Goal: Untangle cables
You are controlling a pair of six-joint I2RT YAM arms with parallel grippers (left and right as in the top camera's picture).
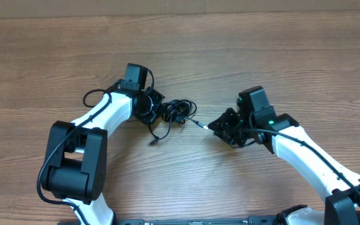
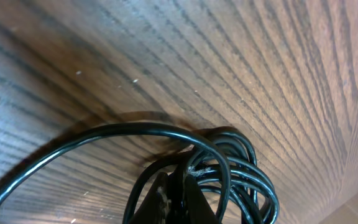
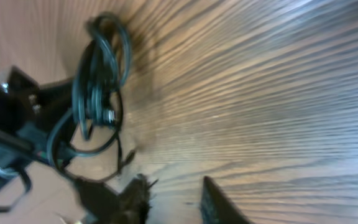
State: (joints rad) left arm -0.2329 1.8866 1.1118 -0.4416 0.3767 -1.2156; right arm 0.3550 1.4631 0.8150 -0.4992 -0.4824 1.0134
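The cables (image 1: 175,111) lie as a tangled black bundle in the middle of the table. My left gripper (image 1: 150,106) is at the bundle's left side. In the left wrist view its fingers (image 2: 166,199) are shut on a strand, with the loops of the cables (image 2: 244,171) fanning out to the right. A thin cord with a silver-tipped plug (image 1: 200,123) runs from the bundle toward my right gripper (image 1: 216,127). In the blurred right wrist view, that gripper (image 3: 176,202) is open, with bare wood between its fingers and the cables (image 3: 98,81) ahead of it.
A loose cord end (image 1: 155,140) trails from the bundle toward the table's front. The left arm's thick black cable (image 1: 92,95) loops out behind its wrist. The wooden table (image 1: 280,50) extends all round. The left arm's head (image 3: 11,130) shows in the right wrist view.
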